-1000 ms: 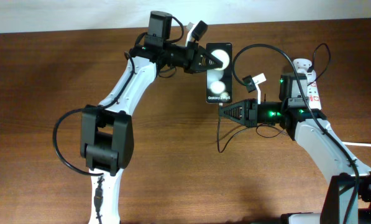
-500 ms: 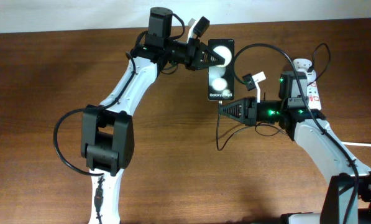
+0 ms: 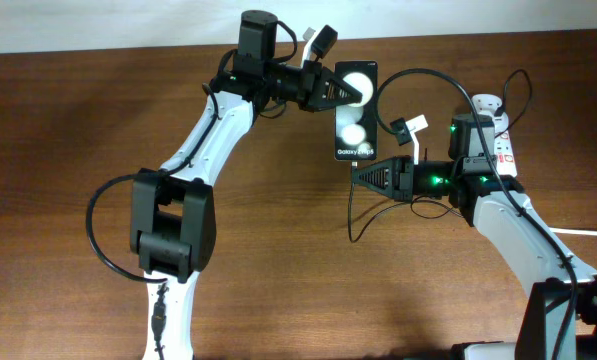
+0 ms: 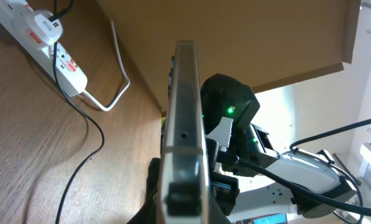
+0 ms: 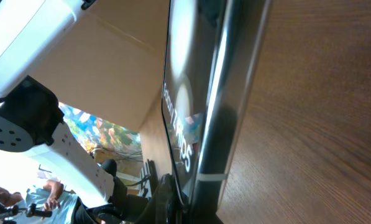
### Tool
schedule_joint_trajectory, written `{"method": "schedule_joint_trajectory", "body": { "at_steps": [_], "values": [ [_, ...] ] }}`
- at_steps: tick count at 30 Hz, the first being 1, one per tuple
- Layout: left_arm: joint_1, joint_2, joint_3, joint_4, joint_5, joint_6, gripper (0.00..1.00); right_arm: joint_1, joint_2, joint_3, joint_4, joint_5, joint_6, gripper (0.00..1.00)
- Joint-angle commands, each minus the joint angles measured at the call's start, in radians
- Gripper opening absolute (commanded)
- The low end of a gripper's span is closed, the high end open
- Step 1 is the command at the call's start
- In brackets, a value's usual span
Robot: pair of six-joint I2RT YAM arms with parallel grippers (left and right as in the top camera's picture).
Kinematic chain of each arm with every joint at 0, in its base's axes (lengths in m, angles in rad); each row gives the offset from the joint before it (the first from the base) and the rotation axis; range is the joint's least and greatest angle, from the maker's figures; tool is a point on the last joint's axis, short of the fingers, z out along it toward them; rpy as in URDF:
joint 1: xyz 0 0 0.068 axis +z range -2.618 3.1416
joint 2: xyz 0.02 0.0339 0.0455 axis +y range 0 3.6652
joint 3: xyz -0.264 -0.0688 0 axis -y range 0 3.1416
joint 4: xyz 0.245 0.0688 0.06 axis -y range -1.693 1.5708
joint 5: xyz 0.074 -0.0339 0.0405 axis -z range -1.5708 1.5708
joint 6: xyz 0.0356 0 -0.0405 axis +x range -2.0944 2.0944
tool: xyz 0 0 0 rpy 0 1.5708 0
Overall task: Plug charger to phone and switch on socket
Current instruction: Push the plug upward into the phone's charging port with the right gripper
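- The small black rectangular smartphone [image 3: 355, 112] is held up above mid-table, face up to the overhead camera, with the left gripper [image 3: 344, 92] clenched on its upper part.
- The right gripper [image 3: 362, 176] is pinched on the tip of the thin black charger cable [image 3: 351, 220], right at the smartphone's bottom edge.
- I judge the smartphone rigid, smooth and slippery, so I would grip its side edges firmly.
- The charger cable is limp, and only its connector end steers it.
- The white power-strip socket [image 3: 504, 150] lies on the brown wooden table [image 3: 278, 260], beside my right arm.
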Motion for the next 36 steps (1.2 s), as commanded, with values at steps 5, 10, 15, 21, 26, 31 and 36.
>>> {"method": "schedule_joint_trajectory", "body": {
  "at_steps": [5, 10, 15, 21, 26, 31, 36],
  "values": [
    [0.009, -0.004, 0.011, 0.006, 0.034, 0.009, 0.0, 0.006, 0.004, 0.0, 0.005, -0.005, -0.008, 0.04],
    [0.009, -0.004, 0.011, 0.006, 0.032, 0.01, 0.0, 0.006, 0.004, 0.0, 0.006, -0.01, -0.008, 0.04],
    [0.009, -0.004, 0.011, 0.006, 0.031, 0.032, 0.0, 0.005, 0.004, 0.0, 0.006, -0.009, -0.008, 0.04],
    [0.009, -0.004, 0.011, 0.006, 0.034, 0.032, 0.0, -0.01, 0.004, 0.0, 0.015, 0.003, -0.008, 0.04],
    [0.009, -0.004, 0.011, 0.006, 0.034, 0.032, 0.0, -0.025, 0.004, 0.0, 0.014, 0.002, -0.007, 0.04],
    [0.006, -0.004, 0.011, 0.006, 0.031, 0.031, 0.0, -0.024, 0.004, 0.0, 0.014, 0.002, -0.007, 0.04],
    [0.0, -0.004, 0.011, 0.006, 0.031, 0.031, 0.0, -0.024, 0.004, 0.0, 0.014, 0.002, -0.007, 0.04]
  ]
}}
